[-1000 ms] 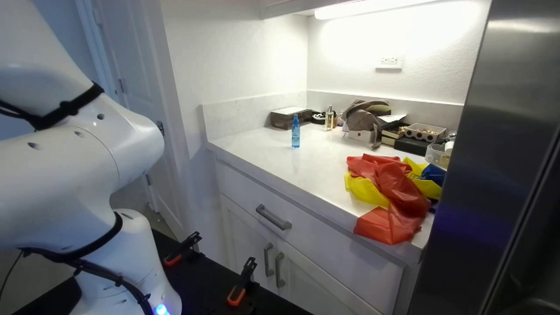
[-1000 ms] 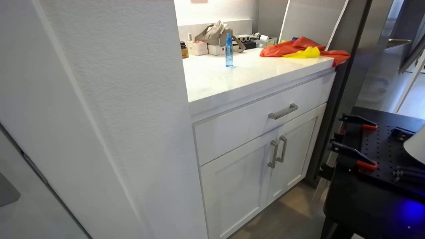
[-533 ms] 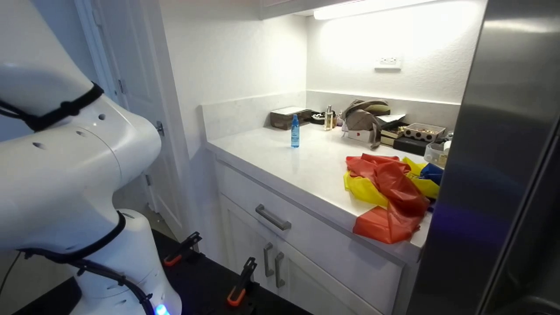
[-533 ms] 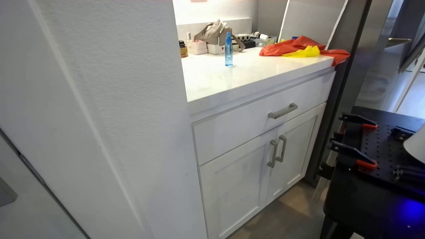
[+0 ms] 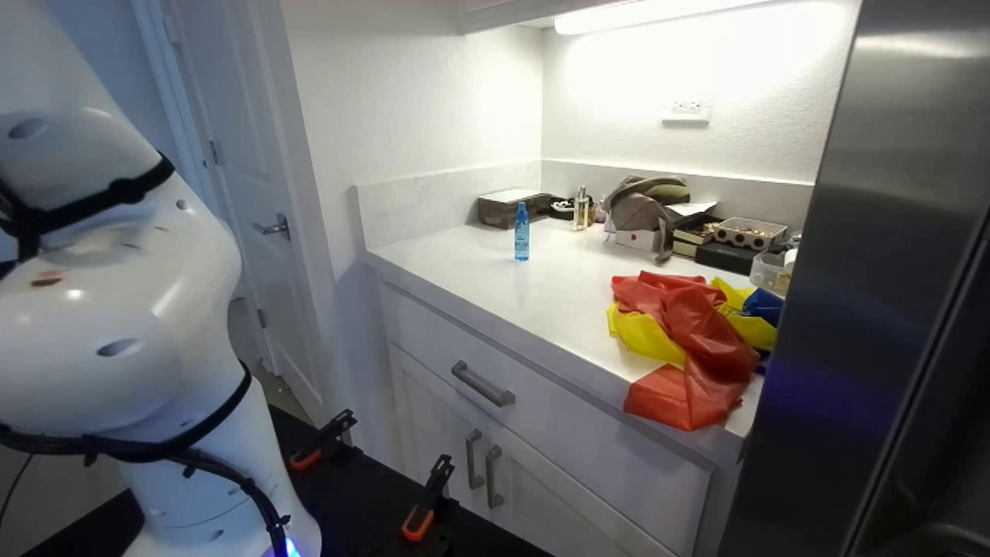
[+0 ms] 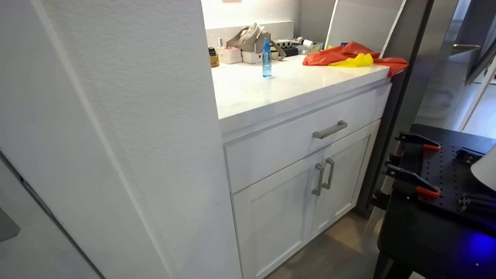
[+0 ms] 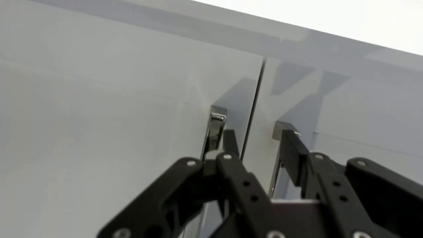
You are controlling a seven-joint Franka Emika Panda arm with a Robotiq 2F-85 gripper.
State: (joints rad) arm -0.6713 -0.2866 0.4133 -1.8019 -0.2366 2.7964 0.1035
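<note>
Home interior; white cabinet doors (image 7: pixel 109 132); pale counter (image 5: pixel 557 294) with perfume bottle (image 5: pixel 581 209), fabric bag (image 5: pixel 640 213); panelled door (image 5: pixel 251 139)

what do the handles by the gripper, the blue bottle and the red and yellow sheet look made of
Handles: metal, perhaps steel, shiny, going by mirrored light and dark patches in the wrist view.
Blue bottle: likely plastic, glossy and see-through; glass isn't ruled out.
Red and yellow sheet: probably slick plastic or coated nylon, judging by the sheen along its folds.
</note>
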